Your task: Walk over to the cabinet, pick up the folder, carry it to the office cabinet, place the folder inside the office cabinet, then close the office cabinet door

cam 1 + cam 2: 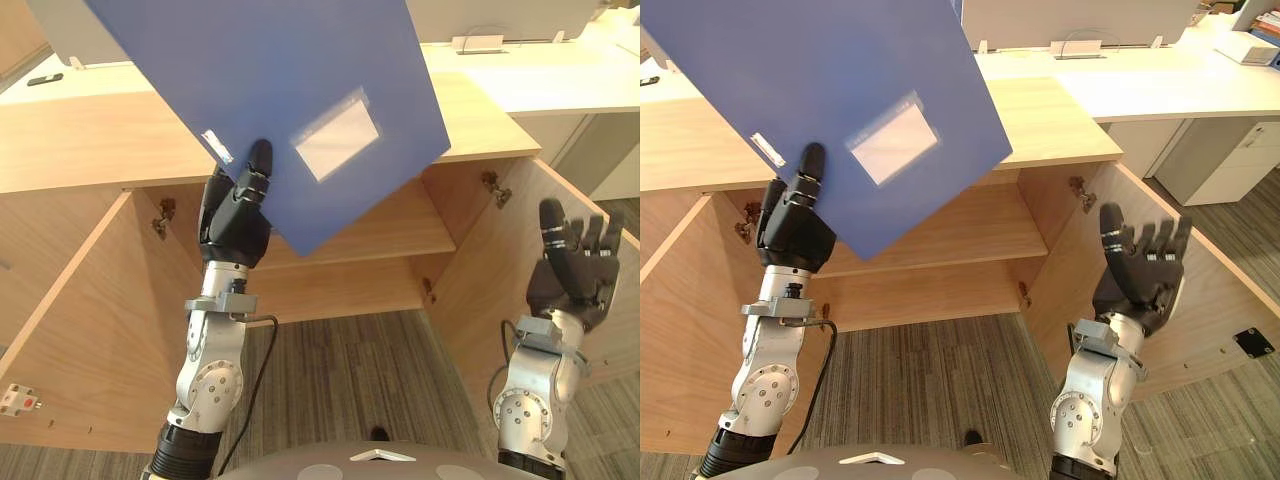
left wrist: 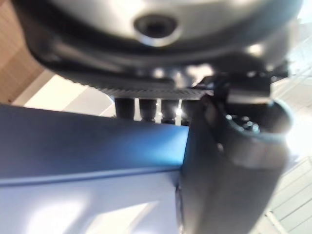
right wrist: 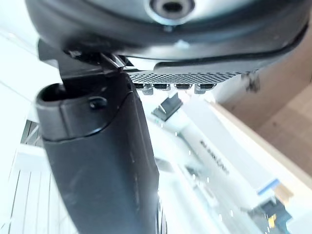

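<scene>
Open wooden cabinet ahead; left hand pinches blue folder by lower edge; right hand spread, empty.

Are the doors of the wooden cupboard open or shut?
Open. The light wooden cabinet's left door and right door swing outward, showing the inner shelf.

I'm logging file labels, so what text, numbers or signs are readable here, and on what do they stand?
Nothing can be read.
On the blue folder, the label pocket: white, no writing visible.
On the same folder, the small strip near its edge: too small to read.
In the right wrist view, the white object: dark print, too blurred to read.
</scene>
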You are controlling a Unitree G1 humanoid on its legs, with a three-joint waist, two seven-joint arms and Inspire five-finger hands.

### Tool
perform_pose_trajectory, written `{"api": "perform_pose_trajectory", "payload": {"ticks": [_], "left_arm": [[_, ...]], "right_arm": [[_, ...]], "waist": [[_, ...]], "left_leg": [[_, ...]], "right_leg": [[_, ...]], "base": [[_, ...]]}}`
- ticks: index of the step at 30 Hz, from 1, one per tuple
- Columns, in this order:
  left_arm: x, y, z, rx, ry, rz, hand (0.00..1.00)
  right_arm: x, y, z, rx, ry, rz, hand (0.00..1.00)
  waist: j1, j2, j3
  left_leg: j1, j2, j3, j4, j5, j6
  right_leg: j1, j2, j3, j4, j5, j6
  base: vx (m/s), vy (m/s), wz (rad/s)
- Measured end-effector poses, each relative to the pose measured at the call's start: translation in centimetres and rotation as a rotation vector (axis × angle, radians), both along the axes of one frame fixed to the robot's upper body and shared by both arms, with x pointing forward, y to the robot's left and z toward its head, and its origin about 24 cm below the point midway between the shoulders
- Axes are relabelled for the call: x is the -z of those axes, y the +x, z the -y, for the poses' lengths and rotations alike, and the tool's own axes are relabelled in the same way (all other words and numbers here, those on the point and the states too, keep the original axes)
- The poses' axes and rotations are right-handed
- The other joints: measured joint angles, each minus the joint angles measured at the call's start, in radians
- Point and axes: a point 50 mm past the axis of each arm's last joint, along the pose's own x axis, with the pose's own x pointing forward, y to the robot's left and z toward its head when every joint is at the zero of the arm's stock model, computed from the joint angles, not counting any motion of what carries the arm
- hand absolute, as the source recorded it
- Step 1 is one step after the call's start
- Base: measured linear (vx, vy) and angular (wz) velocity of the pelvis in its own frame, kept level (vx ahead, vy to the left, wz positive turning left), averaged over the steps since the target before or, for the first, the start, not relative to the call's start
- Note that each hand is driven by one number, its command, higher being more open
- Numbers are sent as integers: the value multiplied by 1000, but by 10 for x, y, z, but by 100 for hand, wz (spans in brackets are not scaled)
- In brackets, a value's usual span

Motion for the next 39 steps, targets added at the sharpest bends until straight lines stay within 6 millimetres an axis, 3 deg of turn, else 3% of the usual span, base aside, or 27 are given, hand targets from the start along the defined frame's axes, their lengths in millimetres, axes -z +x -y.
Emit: {"api": "perform_pose_trajectory", "payload": {"ticks": [3,6,10,13,18,26,27,32,35,36,39], "left_arm": [[14,3,3,56,64,-52,0],[27,5,7,134,142,-92,0],[29,11,15,217,212,-89,0],[25,14,16,229,223,-64,0],[25,14,9,229,268,-64,0],[35,16,4,214,281,-111,0],[36,15,4,214,282,-113,0],[44,16,1,216,300,-151,0],[54,15,-5,242,306,-210,0],[59,14,-9,250,319,-242,100],[72,7,-13,322,398,-304,100]], "right_arm": [[-26,19,-7,-139,-111,100,100],[-66,43,-20,-316,-303,229,100],[-96,70,-36,-475,-512,276,100],[-92,81,-35,-510,-589,203,100],[-62,98,-31,-584,-627,2,100],[-56,117,-33,-615,-689,-85,100],[-56,118,-34,-616,-697,-90,0],[-47,126,-42,-674,-727,-138,0],[-30,124,-56,-775,-752,-202,0],[-23,122,-60,-823,-740,-226,0],[-6,116,-69,-930,-727,-289,0]], "waist": [[3,0,0],[5,0,-1],[14,0,-4],[30,-1,-5],[27,-6,-9],[29,-8,-8],[28,-9,-8],[21,-17,-13],[17,-21,-11],[17,-22,-11],[19,-38,-14]], "left_leg": [[-3,0,-5,5,0,0],[-11,0,-21,5,4,2],[-19,2,-34,5,16,3],[-20,2,-36,5,17,5],[-39,-6,-50,6,23,14],[-54,-18,-54,8,27,21],[-54,-18,-54,8,27,21],[-57,-22,-50,8,28,21],[-60,-20,-50,8,28,21],[-60,-20,-50,8,28,21],[-69,-18,-50,21,23,14]], "right_leg": [[2,-1,-2,0,0,1],[2,-2,-7,0,0,1],[-4,-1,-18,0,9,10],[-4,-2,-19,0,19,11],[-15,-12,-27,-5,40,11],[-21,-23,-28,-22,45,4],[-21,-23,-28,-22,45,3],[-19,-26,-27,-36,44,2],[-20,-25,-27,-38,41,-2],[-19,-24,-28,-40,41,-2],[-16,-24,-28,-54,41,-2]], "base": [[-65,-38,4],[-57,-42,12],[-34,-42,10],[-31,-12,3],[-47,8,8],[-47,-18,1],[-38,-27,0],[-45,-35,-3],[-39,-40,0],[-38,-42,0],[-29,-43,1]]}}
